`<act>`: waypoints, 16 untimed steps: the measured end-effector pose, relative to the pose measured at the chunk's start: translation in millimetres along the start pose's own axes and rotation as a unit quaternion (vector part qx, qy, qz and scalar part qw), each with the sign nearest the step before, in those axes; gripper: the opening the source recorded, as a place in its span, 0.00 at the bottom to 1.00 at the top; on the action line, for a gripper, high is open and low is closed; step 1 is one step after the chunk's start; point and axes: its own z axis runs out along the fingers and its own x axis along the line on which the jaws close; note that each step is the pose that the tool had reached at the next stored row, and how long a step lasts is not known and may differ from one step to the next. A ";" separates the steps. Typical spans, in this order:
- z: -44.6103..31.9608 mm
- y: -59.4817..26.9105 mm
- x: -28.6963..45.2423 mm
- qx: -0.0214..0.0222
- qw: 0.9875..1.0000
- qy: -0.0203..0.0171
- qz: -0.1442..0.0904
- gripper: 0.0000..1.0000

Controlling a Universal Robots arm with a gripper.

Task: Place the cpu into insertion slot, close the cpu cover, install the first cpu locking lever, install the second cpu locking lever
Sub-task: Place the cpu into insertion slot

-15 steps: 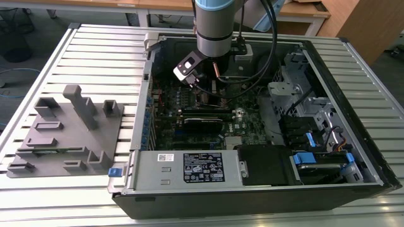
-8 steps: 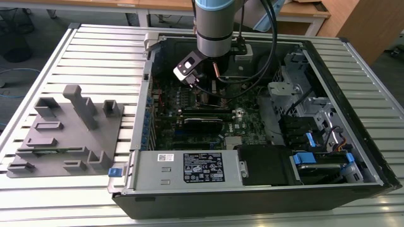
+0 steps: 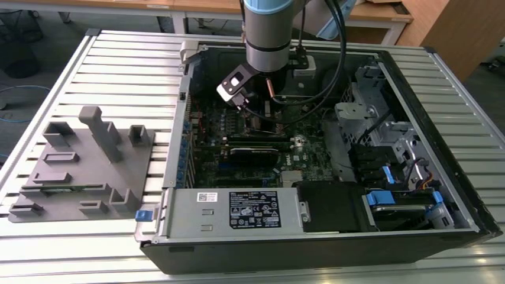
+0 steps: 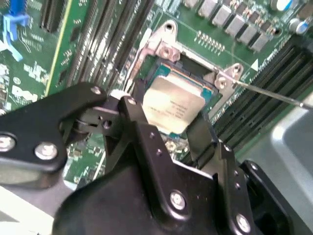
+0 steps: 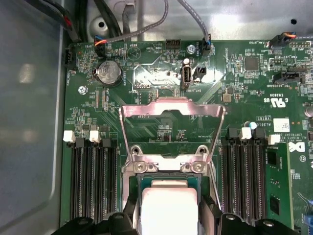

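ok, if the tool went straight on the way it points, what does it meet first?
Probably the insertion slot, right beneath the cpu the tool holds. The cpu cover stands open, clear of that line. Gap left is unclear.

You've got everything sitting on a slatted metal table (image 3: 118, 59). Two things lie right on it: the open computer case (image 3: 316, 260), flat on its side, and just beside it, toward the exterior view's left, a grey fixture block (image 3: 79, 171) with upright posts and slots.
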 end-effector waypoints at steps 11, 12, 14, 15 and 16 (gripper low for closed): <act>-10.4 0.9 0.2 0.000 1.000 0.000 0.000 0.61; -12.7 1.1 0.2 0.000 1.000 0.000 0.000 0.61; -17.7 1.5 0.3 0.000 1.000 0.000 0.000 0.61; -20.3 1.8 0.4 0.000 1.000 0.000 0.000 0.61; -22.0 1.9 0.4 0.000 1.000 0.000 0.000 0.61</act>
